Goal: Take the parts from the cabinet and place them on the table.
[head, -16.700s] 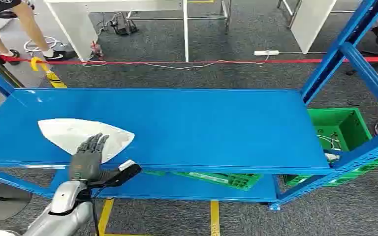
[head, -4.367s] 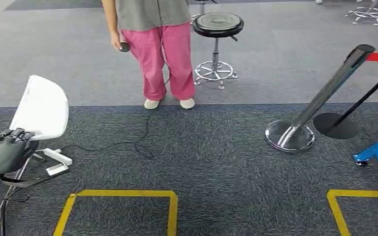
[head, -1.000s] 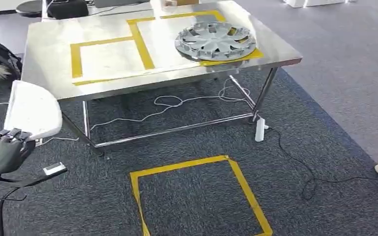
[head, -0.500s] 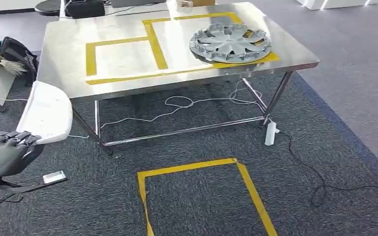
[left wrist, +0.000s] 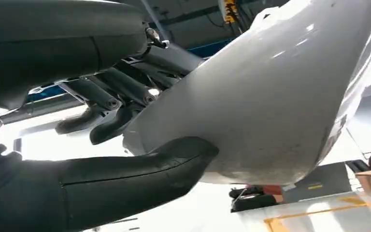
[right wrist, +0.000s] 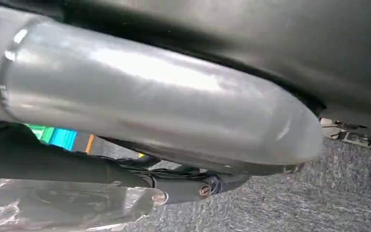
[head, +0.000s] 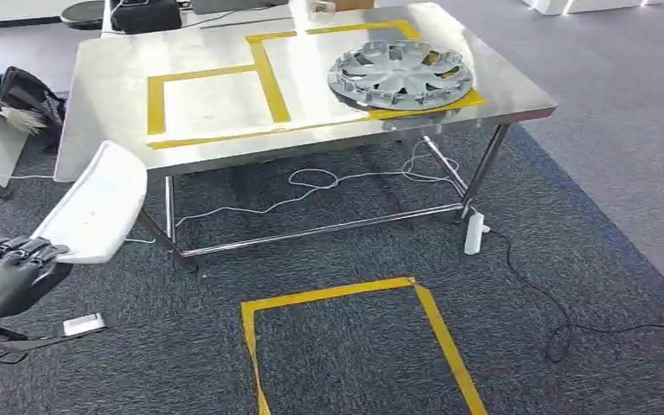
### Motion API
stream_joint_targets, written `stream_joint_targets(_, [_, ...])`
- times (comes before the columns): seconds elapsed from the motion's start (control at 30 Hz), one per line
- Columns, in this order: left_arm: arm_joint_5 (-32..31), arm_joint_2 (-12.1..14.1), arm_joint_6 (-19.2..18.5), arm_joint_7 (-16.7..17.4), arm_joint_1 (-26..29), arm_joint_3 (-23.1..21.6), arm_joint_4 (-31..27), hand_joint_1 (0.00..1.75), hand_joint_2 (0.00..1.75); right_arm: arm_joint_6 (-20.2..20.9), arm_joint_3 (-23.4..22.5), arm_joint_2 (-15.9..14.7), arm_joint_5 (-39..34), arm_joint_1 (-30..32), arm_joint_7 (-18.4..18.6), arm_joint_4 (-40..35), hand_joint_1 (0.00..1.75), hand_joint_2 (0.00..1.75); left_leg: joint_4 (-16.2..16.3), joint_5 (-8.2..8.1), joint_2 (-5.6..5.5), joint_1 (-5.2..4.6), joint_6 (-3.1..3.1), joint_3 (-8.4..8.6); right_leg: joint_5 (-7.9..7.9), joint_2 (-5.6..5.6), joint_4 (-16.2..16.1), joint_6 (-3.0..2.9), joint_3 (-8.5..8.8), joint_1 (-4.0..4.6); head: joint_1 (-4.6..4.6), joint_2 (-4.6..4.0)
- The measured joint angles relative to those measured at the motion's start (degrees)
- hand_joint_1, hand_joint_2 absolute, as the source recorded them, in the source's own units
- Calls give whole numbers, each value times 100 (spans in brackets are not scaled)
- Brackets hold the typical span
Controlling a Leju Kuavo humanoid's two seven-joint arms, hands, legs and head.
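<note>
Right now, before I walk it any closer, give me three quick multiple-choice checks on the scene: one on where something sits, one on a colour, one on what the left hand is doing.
1. Where is the silver hubcap?
A. On the floor under the table
B. On the steel table, at its right part
C. In the left hand

2. What colour is the tape marking on the table and floor?
A. Red
B. Blue
C. Yellow

3. What is the left hand doing?
A. Hanging with nothing in it
B. Holding the white part
C. Resting on the table

Answers:
1. B: the hubcap lies on the table, overlapping a taped square on its right part.
2. C: the tape on the tabletop and the outline on the carpet are both yellow.
3. B: the left hand grips the white part; the left wrist view shows thumb and fingers on opposite faces of it.
</note>
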Motion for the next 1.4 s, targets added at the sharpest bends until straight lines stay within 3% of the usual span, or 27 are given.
stream_joint_targets(0.1, [35, 13, 72, -24, 124, 78, -63, 175, 175, -2, 2, 0, 7, -18, 39, -2, 0, 0, -32, -66, -18, 52, 54, 134, -293, -20, 420, 53, -265, 5, 69, -2])
stream_joint_targets(0.17, [50, 9, 83, -35, 197, 103, -65, 175, 175, -2, 2, 0, 13, -12, 39, -2, 0, 0, -29, -102, -17, 54, 51, 175, -647, -20, 1282, 87, -752, -21, 79, -2])
stream_joint_targets(0.23, [50, 9, 92, -39, 291, 118, -65, 175, 175, -2, 4, 0, 20, -7, -162, -2, 0, 0, -23, -157, -18, 72, 17, 240, -719, -24, 1748, 149, -1064, -50, 92, -2])
stream_joint_targets(0.27, [50, 9, 98, -53, 322, 120, -65, 175, 175, -2, 4, 0, 22, -6, -234, -2, 0, 0, -20, -192, -21, 91, -7, 290, -589, -24, 1622, 171, -1023, -67, 96, -2])
stream_joint_targets(0.37, [57, 9, 135, -52, 455, 192, -96, 175, 175, 0, 4, -2, 50, 22, -179, 0, 0, 0, 15, -372, -43, 192, -150, 526, 192, -16, 180, 313, -347, -177, 101, 0])
stream_joint_targets(0.4, [63, 28, 157, -52, 488, 236, -116, 175, 175, 11, 7, 17, 57, 25, -135, 0, 0, 0, 36, -414, -54, 183, -228, 563, -29, 56, 90, 334, -301, -150, 145, -2])
stream_joint_targets(0.43, [65, 37, 177, -52, 507, 266, -131, 175, 175, 15, 7, 13, 61, 7, -140, 2, 0, 0, 45, -437, -48, 176, -275, 531, -173, 47, 74, 124, -266, -125, 173, 0])
stream_joint_targets(0.53, [68, 66, 190, -52, 551, 319, -166, 175, 175, 17, 7, 13, 70, 10, -85, 2, 0, 0, 127, -378, -63, 195, -354, 537, -174, 44, 99, -53, -154, -128, 138, 0])
stream_joint_targets(0.6, [74, 70, 212, -52, 574, 363, -188, 175, 175, 4, 7, 15, 72, 15, -52, -2, 0, 0, 879, -57, 81, 195, -386, 97, -256, 17, 20, -143, 2, -117, 103, 0])
stream_joint_targets(0.63, [74, 72, 223, -52, 586, 384, -188, 175, 175, 2, 7, 15, 72, 18, -52, -2, 0, 0, 1239, -70, 97, 177, -382, -171, -309, 13, -14, -169, 80, -111, 96, 0])
stream_joint_targets(0.7, [74, 70, 238, -52, 617, 400, -188, 175, 175, 0, 7, 15, 72, 39, -52, 0, 0, 0, 1743, -486, 96, 144, -351, -698, -438, 3, -118, -187, 315, -95, 90, 0])
stream_joint_targets(0.77, [72, 70, 242, -52, 682, 407, -188, 175, 175, 0, 7, 15, 72, 56, -41, 0, 0, 0, 1727, -944, 96, 113, -301, -967, -586, 5, -202, -197, 602, -79, 83, 0])
stream_joint_targets(0.8, [74, 68, 245, -52, 696, 411, -188, 175, 175, -4, 7, 15, 72, 66, -42, 2, 0, 0, 1531, -949, 97, 94, -259, -1008, -687, 7, -245, -181, 771, -77, 79, 0])
stream_joint_targets(0.83, [74, 68, 249, -52, 714, 415, -188, 175, 175, -4, 7, 15, 72, 72, -42, 2, 0, 0, 1212, -798, 99, 69, -216, -998, -790, 3, -283, -173, 948, -74, 79, 0])
stream_joint_targets(0.87, [74, 66, 256, -52, 740, 420, -188, 175, 175, -4, 7, 15, 72, 79, -42, 2, 0, 0, 833, -344, 106, 41, -166, -984, -901, -3, -319, -169, 1044, -74, 81, 0])
stream_joint_targets(0.9, [74, 66, 264, -52, 778, 420, -188, 175, 175, -4, 9, 15, 72, 95, -42, 11, 0, 0, 446, 483, 162, 10, -119, -985, -1000, -17, -337, -157, 1139, -77, 81, -2])
stream_joint_targets(0.93, [74, 74, 286, -52, 804, 431, -190, 175, 175, -4, 9, 20, 74, 98, -46, 15, 0, 0, 9, 896, 191, -39, -116, -969, -1141, 10, -332, -114, 1265, -34, 48, 2])
stream_joint_targets(0.97, [79, 70, 299, -48, 831, 444, -194, 175, 175, -4, 9, 22, 79, 68, -26, 9, 0, 0, 169, 809, 165, -40, -144, -903, -1287, -9, -478, -93, 1435, -33, 118, 0])
stream_joint_targets(1.0, [79, 79, 308, -48, 864, 477, -219, 175, 175, -7, 9, 15, 85, 56, 108, 9, 0, 0, 149, 691, 120, -33, -142, -827, -1227, -14, -509, -63, 1743, -11, 107, 0])
stream_joint_targets(1.07, [76, 70, 328, -44, 883, 568, -265, 175, 175, -9, 11, 15, 92, -36, 282, 7, 0, 0, 158, 544, 69, 16, -89, -635, -947, -7, -55, -3, 1493, -18, 146, 4])
stream_joint_targets(1.13, [74, 68, 339, -42, 961, 601, -308, 175, 175, -20, 15, 15, 96, -48, 293, 7, 0, 0, 143, 364, 61, -2, -13, -406, -742, -26, 976, 43, 892, -22, 183, 0])
stream_joint_targets(1.2, [74, 66, 339, -39, 1018, 618, -332, 175, 175, -18, 17, 15, 98, -35, 247, 7, 0, 0, 143, 159, 58, -7, 30, -189, -1273, -28, 1552, 41, 219, -14, 192, 0])
stream_joint_targets(1.27, [74, 61, 339, -28, 1075, 669, -352, 175, 175, -15, 31, 15, 105, 3, 249, 7, 0, 0, 121, -51, 47, -14, 54, 126, -2010, -26, 1517, 31, -194, 1, 199, 0])
stream_joint_targets(1.3, [74, 61, 339, -15, 1097, 691, -356, 175, 175, -15, 39, 15, 105, 23, 260, 9, 0, 0, 122, -133, 43, -18, 55, 277, -2182, -27, 1383, 14, -326, 16, 190, 0])
stream_joint_targets(1.33, [80, 57, 339, 11, 1131, 710, -378, 175, 175, -20, 48, 15, 107, 23, 196, 9, 0, 0, 122, -243, 37, -22, 53, 432, -2130, -22, 1139, -16, -426, 28, 205, 0])
stream_joint_targets(1.37, [92, 55, 339, 15, 1163, 723, -398, 175, 175, -26, 50, 15, 105, 21, 168, 9, 0, 0, 122, -337, 37, -32, 45, 558, -1830, -20, 843, -54, -499, 37, 199, 0])
stream_joint_targets(1.4, [107, 48, 339, 17, 1189, 734, -411, 175, 175, -44, 50, 15, 105, 26, 153, 9, 0, 0, 121, -434, 38, -39, 35, 644, -1145, -17, 510, -92, -557, 46, 203, 0])
